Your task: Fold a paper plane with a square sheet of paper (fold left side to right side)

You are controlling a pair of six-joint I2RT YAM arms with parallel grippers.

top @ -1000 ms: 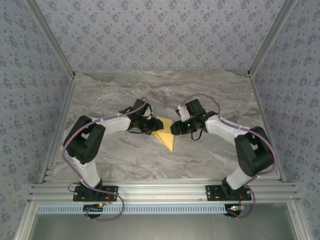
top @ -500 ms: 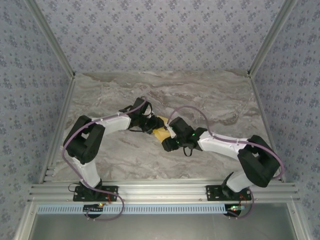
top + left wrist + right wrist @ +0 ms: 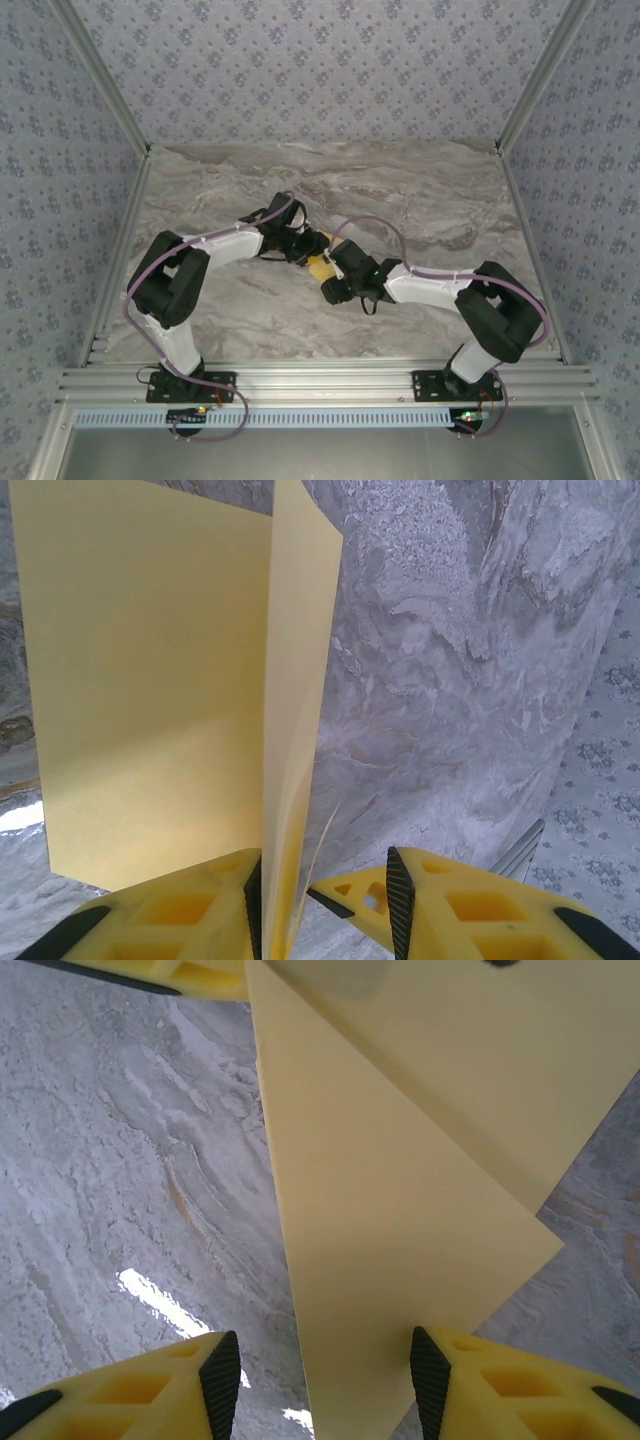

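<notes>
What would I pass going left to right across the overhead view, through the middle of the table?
left arm → folded yellow-orange paper → right arm

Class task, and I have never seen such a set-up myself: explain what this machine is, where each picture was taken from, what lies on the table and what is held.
These are two robot arms, the left arm and the right arm, bolted at the near edge of a marble-patterned table. One picture looks down from above and behind them. The other two come from cameras on the wrists, so the yellow fingers at the bottom belong to that arm's own hand. On the table is one yellow paper, partly folded. The left hand has a raised flap between its fingers, leaning on one with a gap to the other, so it is not pinched. The right hand is open, its fingers either side of the flat part.
</notes>
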